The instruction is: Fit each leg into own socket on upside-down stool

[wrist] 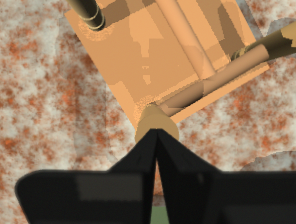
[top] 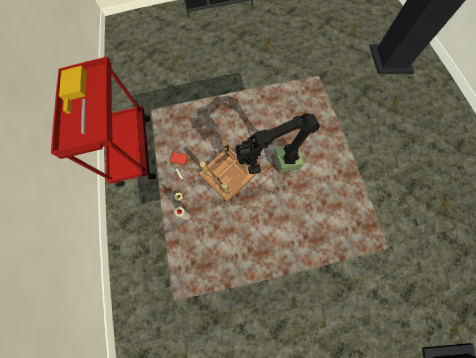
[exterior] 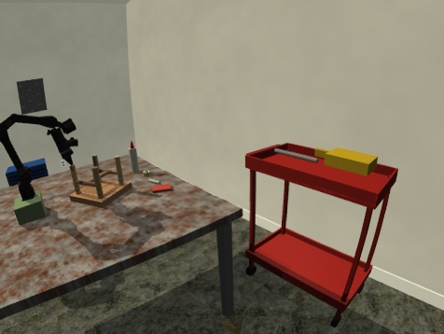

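Note:
The stool seat (top: 234,183) (exterior: 87,201) (wrist: 125,62) lies flat, upside down, on the mottled table top. Four legs stand up from its corners: one (exterior: 76,181) under my gripper, one (exterior: 97,181) at the front, one (exterior: 118,170) at the right and one (exterior: 95,160) at the back. They look upright in the exterior view. Brown crossbars (wrist: 184,35) run low between them. My gripper (exterior: 72,163) (wrist: 156,134) is shut and empty, its tips at the top of the leg nearest my base; touching or just above, I cannot tell. That leg's foot is mostly hidden in the wrist view.
My green base block (top: 285,167) (exterior: 30,211) stands beside the stool. Beyond the stool are a red block (top: 179,158) (exterior: 161,187), a white stick (top: 179,173), a yellowish ring (top: 176,196) and a white bottle (top: 184,214) (exterior: 134,160). A red trolley (top: 95,100) stands off the table.

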Robot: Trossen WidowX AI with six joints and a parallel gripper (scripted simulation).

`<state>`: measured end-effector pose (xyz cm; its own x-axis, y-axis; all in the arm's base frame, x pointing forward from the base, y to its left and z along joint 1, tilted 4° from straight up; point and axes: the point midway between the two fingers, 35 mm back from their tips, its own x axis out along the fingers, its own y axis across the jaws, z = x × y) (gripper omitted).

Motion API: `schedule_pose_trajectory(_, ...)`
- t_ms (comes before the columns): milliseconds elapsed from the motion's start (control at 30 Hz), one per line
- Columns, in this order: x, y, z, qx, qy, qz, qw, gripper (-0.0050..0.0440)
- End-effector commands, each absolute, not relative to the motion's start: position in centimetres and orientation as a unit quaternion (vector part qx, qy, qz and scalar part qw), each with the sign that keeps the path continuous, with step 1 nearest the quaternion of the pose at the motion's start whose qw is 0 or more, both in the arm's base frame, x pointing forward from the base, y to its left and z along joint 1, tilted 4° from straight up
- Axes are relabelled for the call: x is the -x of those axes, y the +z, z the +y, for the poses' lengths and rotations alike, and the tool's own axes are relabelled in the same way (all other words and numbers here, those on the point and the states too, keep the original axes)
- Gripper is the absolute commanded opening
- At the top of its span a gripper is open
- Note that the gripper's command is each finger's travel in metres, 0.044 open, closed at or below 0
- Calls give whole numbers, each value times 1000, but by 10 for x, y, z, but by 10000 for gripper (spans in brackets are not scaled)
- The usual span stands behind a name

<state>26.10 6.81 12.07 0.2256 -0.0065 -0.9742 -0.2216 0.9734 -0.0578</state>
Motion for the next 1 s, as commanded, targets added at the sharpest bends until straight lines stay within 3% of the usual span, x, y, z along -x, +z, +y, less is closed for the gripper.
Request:
schedule_pose_trajectory(0, -259, 115, 67, 95, 70, 622, 774, 0)
schedule_pose_trajectory(967, -259, 102, 66, 95, 70, 622, 774, 0)
